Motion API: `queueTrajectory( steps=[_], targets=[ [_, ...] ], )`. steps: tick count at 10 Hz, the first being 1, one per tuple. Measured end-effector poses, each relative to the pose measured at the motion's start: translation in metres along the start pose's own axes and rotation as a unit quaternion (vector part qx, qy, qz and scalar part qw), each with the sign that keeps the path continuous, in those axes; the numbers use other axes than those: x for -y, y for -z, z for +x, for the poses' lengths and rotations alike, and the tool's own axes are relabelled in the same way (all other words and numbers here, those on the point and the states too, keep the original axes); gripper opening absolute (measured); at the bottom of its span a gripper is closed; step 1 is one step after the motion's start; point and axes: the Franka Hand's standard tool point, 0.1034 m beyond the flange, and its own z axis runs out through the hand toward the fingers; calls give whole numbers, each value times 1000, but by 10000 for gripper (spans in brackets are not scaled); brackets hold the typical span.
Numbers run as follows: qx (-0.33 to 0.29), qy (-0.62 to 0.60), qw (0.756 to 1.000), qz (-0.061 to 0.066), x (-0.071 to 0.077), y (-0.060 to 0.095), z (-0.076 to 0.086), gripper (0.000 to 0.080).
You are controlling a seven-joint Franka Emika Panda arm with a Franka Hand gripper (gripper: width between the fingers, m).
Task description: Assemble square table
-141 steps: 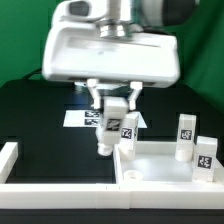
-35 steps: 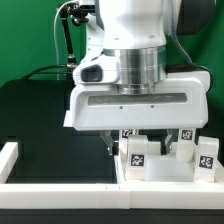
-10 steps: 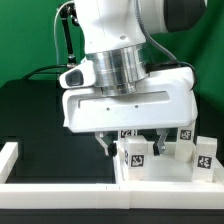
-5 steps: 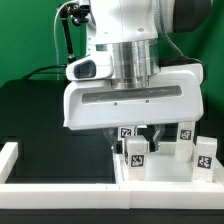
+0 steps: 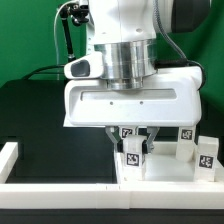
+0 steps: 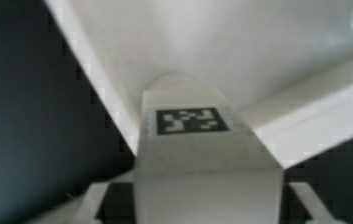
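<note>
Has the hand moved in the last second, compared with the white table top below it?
Yes. The hand has shifted a little toward the exterior view's right and come lower over the table top, and its fingers have drawn in around the upright tagged leg.

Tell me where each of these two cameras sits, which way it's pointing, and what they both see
Exterior view: sits off the arm, low at the table's edge, facing the arm head-on; shows the wrist housing, the gripper coming down around a tagged leg, and the table top.
Wrist view: sits on the wrist, looking along the fingers at the leg between them; blurred fingertips show at the frame's edge.
Shared: the same tagged leg, plus white table top.
</note>
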Motion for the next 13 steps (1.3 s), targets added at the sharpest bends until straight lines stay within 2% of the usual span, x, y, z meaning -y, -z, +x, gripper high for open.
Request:
queueTrajectory(
  steps=[1,2,4,5,7,8,9,10,11,12,13],
  targets=[
    [14,-69,997,-11,0,1,-3,292],
    [22,-188,982,-1,-2,0,-1,292],
    [54,-387,920,11,-4,1,1,292],
    [68,-439,896,3,0,5,1,292],
    [68,-491,868,-3,4,6,-2,292],
    [68,-481,874,-3,3,5,-2,304],
    [68,-441,895,-6,2,3,-4,304],
    [66,-350,934,-24,0,0,-8,482],
    [62,-254,965,-32,3,1,-8,592],
    [62,-188,980,-29,9,2,-10,636],
    [64,-153,986,-27,13,2,-13,636]
  ],
)
